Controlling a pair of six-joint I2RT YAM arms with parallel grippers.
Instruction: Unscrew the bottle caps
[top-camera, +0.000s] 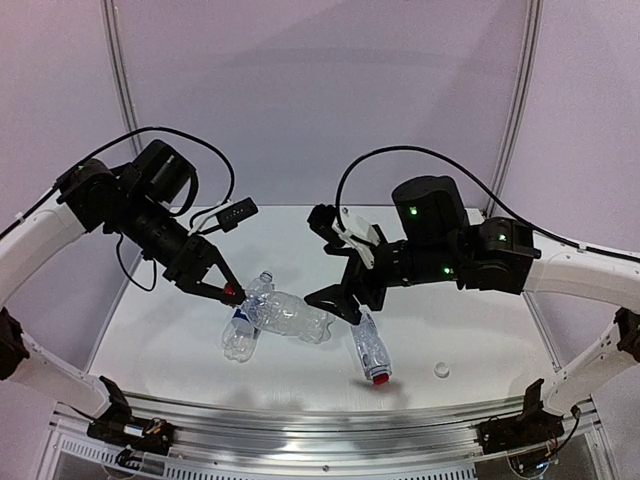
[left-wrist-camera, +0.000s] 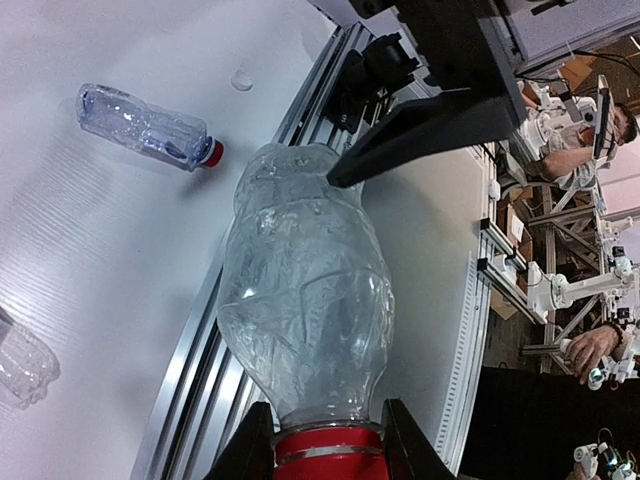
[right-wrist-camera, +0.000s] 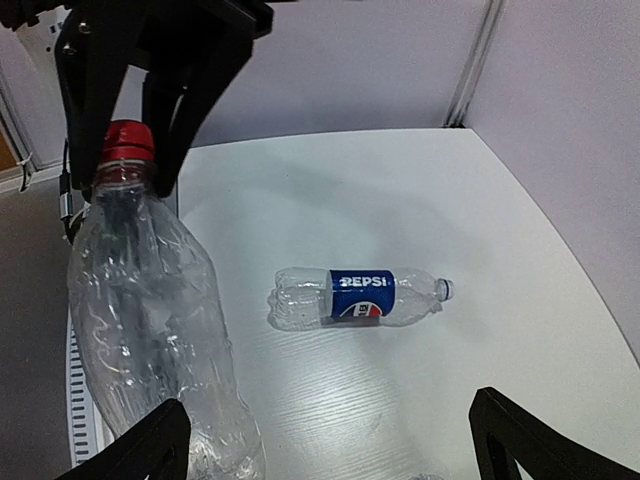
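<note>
Crumpled clear bottle (top-camera: 290, 315) — raised above the white table (top-camera: 160, 350), between the two arms. Left gripper (top-camera: 222, 288): fingers clamped tight on the bottle's red cap (left-wrist-camera: 325, 458). Right gripper (top-camera: 338, 303): jaws spread wide at the bottle's base, one finger (left-wrist-camera: 430, 125) touching it, nothing clamped. Pepsi bottle (right-wrist-camera: 360, 298) — on its side on the table, just beside the raised one. Ribbed bottle (left-wrist-camera: 145, 125), second red cap (left-wrist-camera: 213, 152) on — lying nearer the front rail. Small whitish cap (top-camera: 441, 370): loose on the table, apart.
</note>
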